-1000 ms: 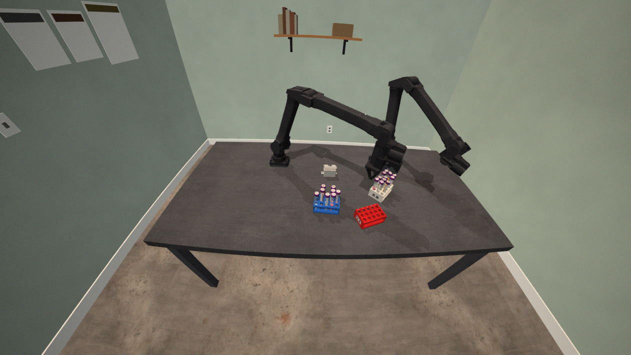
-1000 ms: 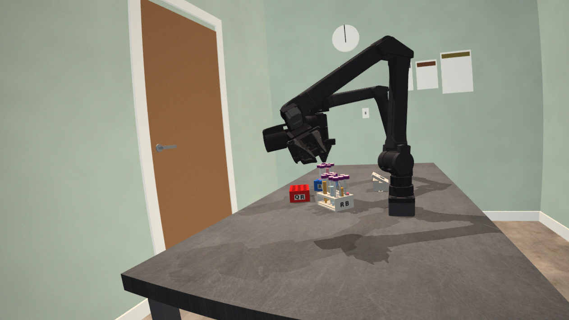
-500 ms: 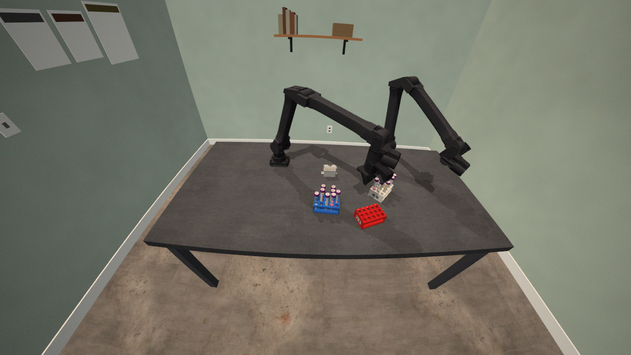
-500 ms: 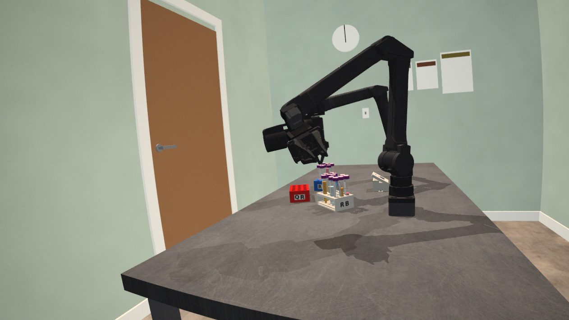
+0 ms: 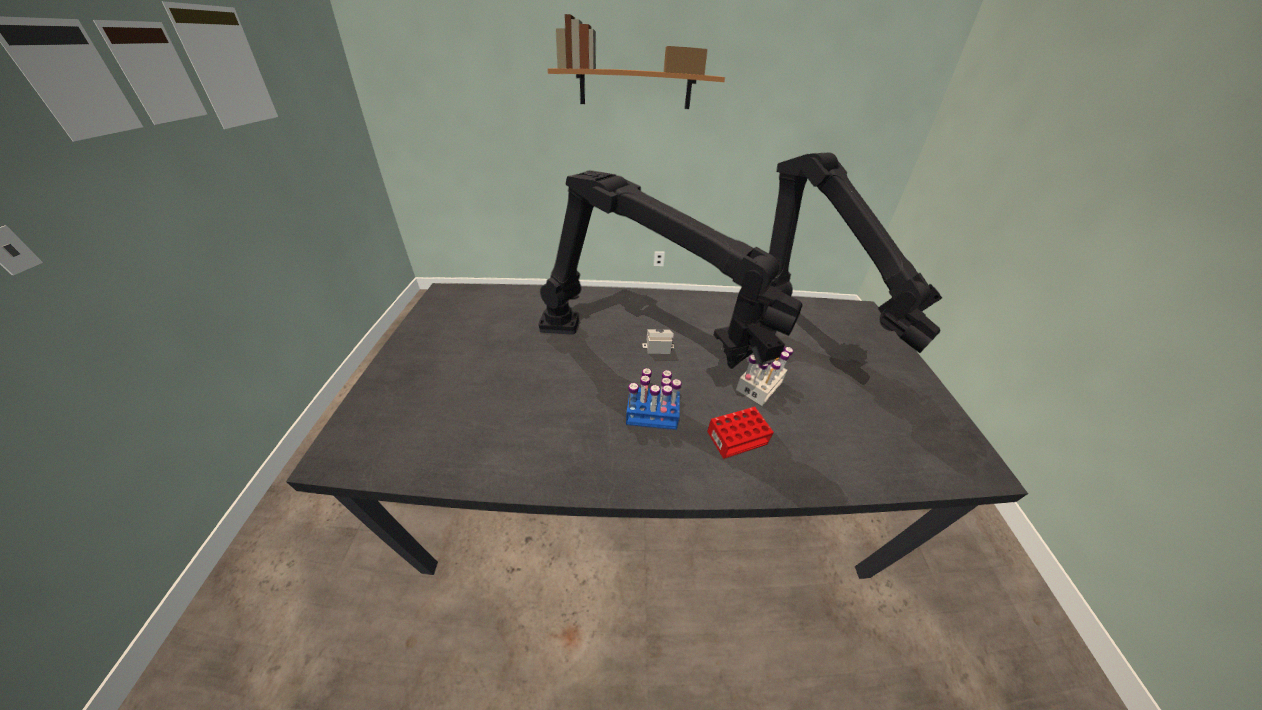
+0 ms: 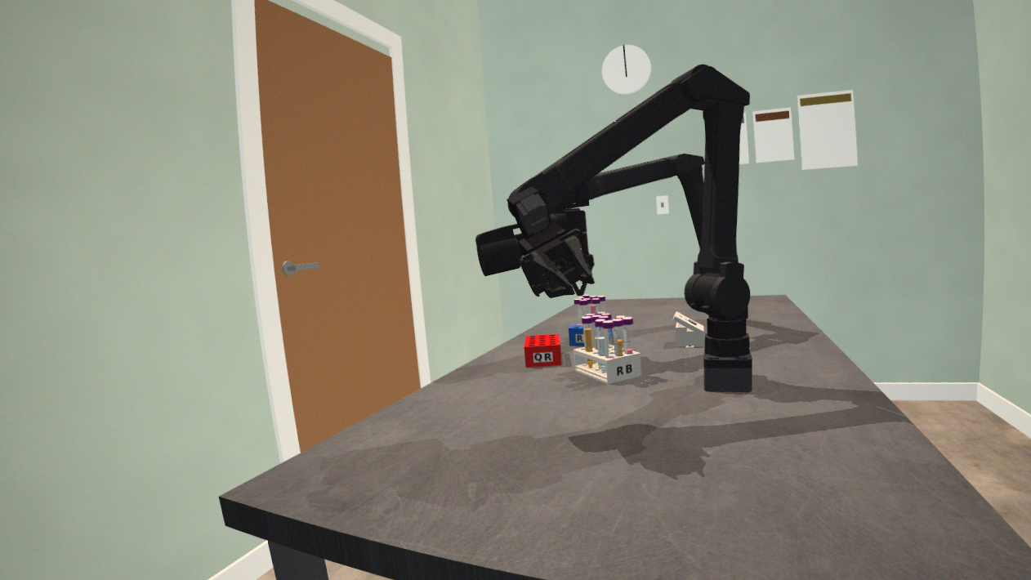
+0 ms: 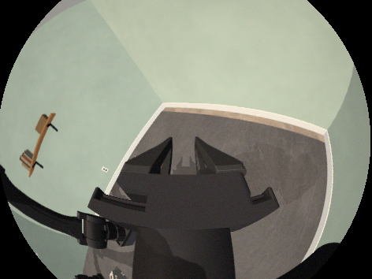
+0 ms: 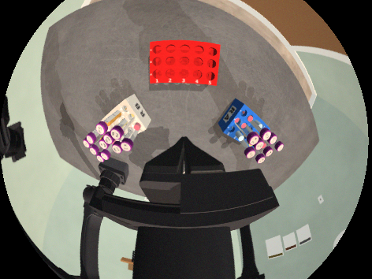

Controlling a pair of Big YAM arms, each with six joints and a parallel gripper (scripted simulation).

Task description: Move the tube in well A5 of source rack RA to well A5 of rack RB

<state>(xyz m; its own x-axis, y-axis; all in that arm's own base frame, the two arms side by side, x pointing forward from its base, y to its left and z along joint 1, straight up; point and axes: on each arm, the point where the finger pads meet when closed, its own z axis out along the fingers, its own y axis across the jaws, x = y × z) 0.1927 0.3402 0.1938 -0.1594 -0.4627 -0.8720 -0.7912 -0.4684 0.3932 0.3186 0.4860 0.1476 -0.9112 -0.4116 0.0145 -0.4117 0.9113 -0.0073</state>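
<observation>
The blue rack RA point(image 5: 653, 416) point(image 6: 575, 336) point(image 8: 232, 117) holds several purple-capped tubes point(image 5: 654, 388) point(image 8: 260, 145). The white rack RB point(image 5: 752, 389) point(image 6: 621, 370) point(image 8: 138, 112) stands turned at an angle and also holds several purple-capped tubes point(image 5: 776, 363) point(image 8: 108, 141). I cannot tell which wells are filled. My right gripper point(image 5: 736, 359) point(image 8: 184, 141) is shut and empty; it hangs above the bench just behind RB, between the two racks in the right wrist view. My left gripper point(image 5: 920, 338) point(image 7: 183, 141) is partly open and empty, held high near the table's side edge, away from the racks.
An empty red rack QR point(image 5: 739, 432) point(image 6: 542, 350) point(image 8: 183, 63) lies in front of the two racks. A small pale button box point(image 5: 659, 340) point(image 6: 688, 328) sits behind RA, between the arm bases. The table edge point(image 7: 236, 112) is close to the left gripper.
</observation>
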